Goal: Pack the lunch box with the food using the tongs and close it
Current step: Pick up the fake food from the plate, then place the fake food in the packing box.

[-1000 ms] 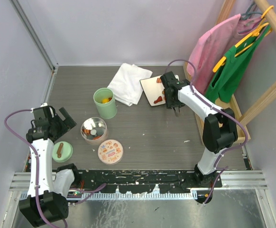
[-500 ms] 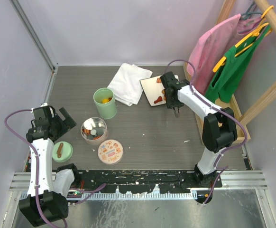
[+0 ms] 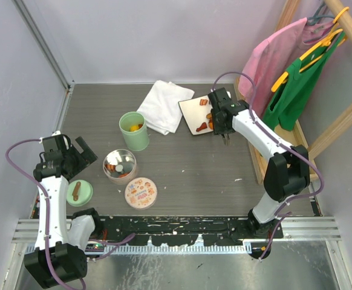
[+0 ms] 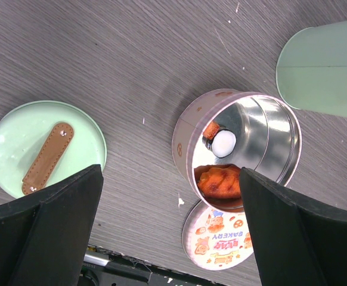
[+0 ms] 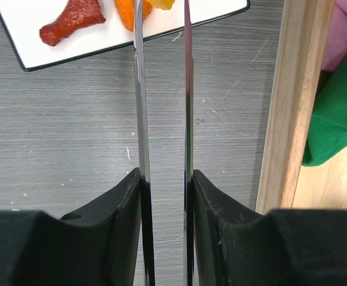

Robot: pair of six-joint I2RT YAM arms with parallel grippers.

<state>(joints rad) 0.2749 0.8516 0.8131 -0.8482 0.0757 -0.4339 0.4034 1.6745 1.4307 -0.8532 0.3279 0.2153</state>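
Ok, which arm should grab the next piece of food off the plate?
Right. The right gripper holds the tongs above the food on the plate. The left gripper is open and empty, over by the lid.

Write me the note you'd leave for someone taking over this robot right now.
Left gripper: open, empty, hovering left of the round tin.
Right gripper: shut on the tongs. Their tips reach the white plate; whether they pinch a piece is cut off.
Food: red piece and orange piece on the plate; some food in the tin, some in the mint-green cup.
Bakery lid and mint-green lid lie on the table.
Done: partly packed. Left: move the plate's pieces, close up.
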